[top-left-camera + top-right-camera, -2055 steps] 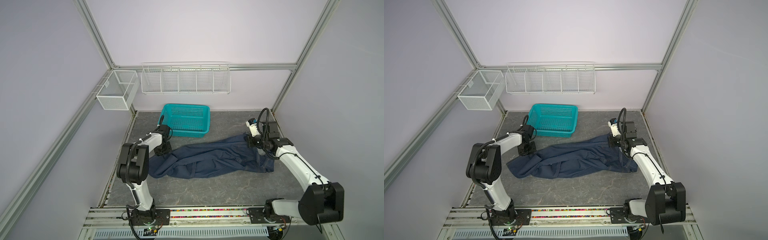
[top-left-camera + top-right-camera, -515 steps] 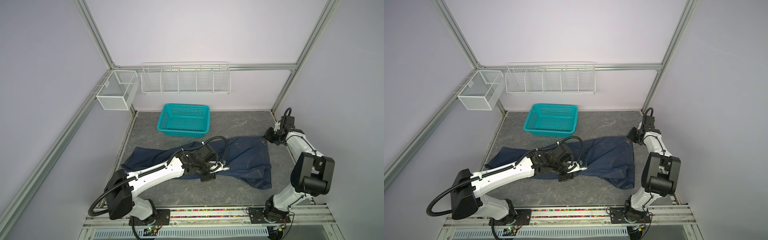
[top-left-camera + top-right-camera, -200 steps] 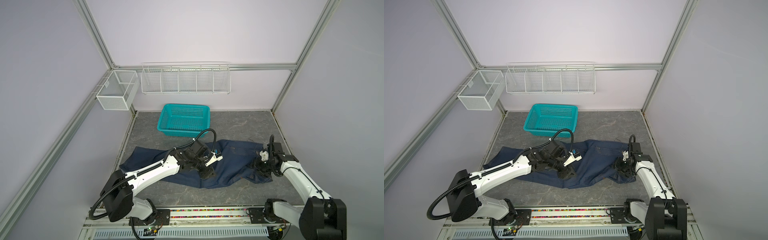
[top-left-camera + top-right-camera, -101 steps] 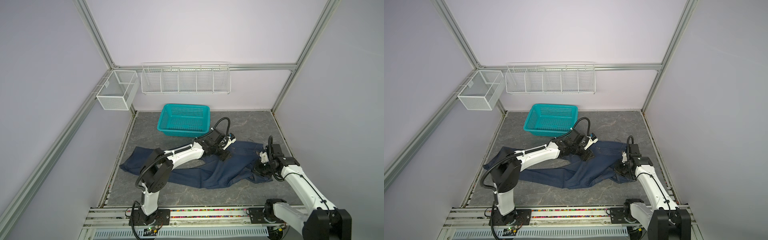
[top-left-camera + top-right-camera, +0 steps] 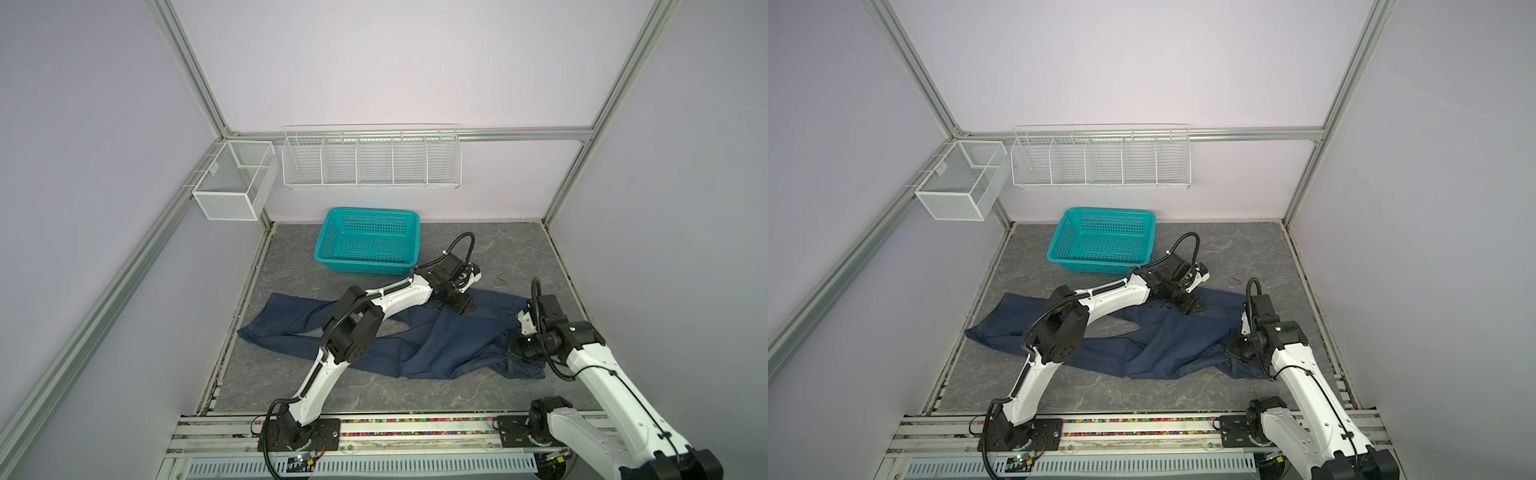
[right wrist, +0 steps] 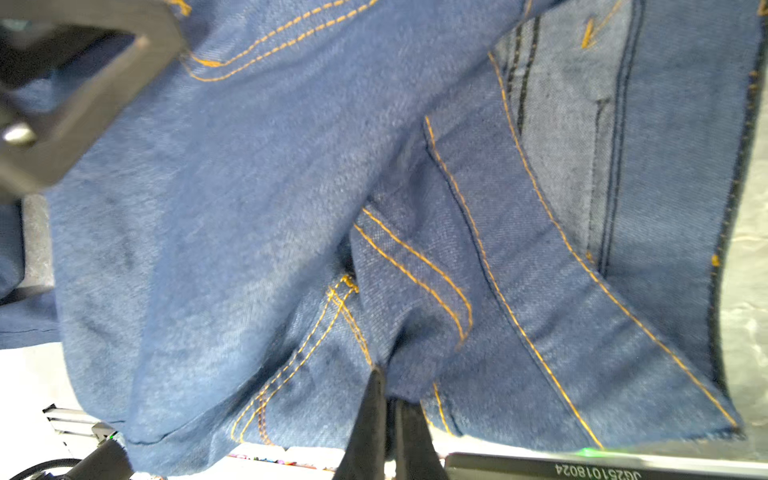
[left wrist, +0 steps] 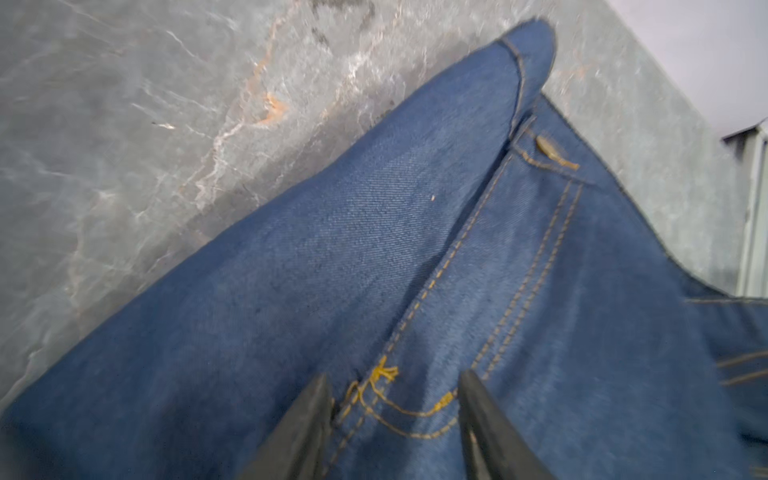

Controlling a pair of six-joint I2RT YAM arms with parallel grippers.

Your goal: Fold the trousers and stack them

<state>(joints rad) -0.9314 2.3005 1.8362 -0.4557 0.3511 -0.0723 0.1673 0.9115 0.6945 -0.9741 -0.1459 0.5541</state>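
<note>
The dark navy trousers point(image 5: 415, 345) point(image 5: 1142, 345) lie spread and rumpled across the grey floor, legs toward the left and waist toward the right. My left gripper point(image 5: 461, 305) point(image 5: 1192, 307) rests on their far edge just in front of the basket. In the left wrist view its jaws point(image 7: 395, 399) stand apart astride yellow fly stitching on the denim point(image 7: 332, 249). My right gripper point(image 5: 519, 351) point(image 5: 1237, 347) is at the waist end. In the right wrist view it point(image 6: 388, 399) is shut on a pinched fold of denim point(image 6: 291, 166).
A teal basket point(image 5: 365, 268) point(image 5: 1100, 264) stands at the back, close behind the left gripper. A white wire rack point(image 5: 372, 162) and a mesh box point(image 5: 232, 183) hang on the walls. The right wall's frame runs just beyond the waist.
My left arm has swung from the middle of the trousers to their far edge by the basket. The right gripper has closed on the waist fabric.
</note>
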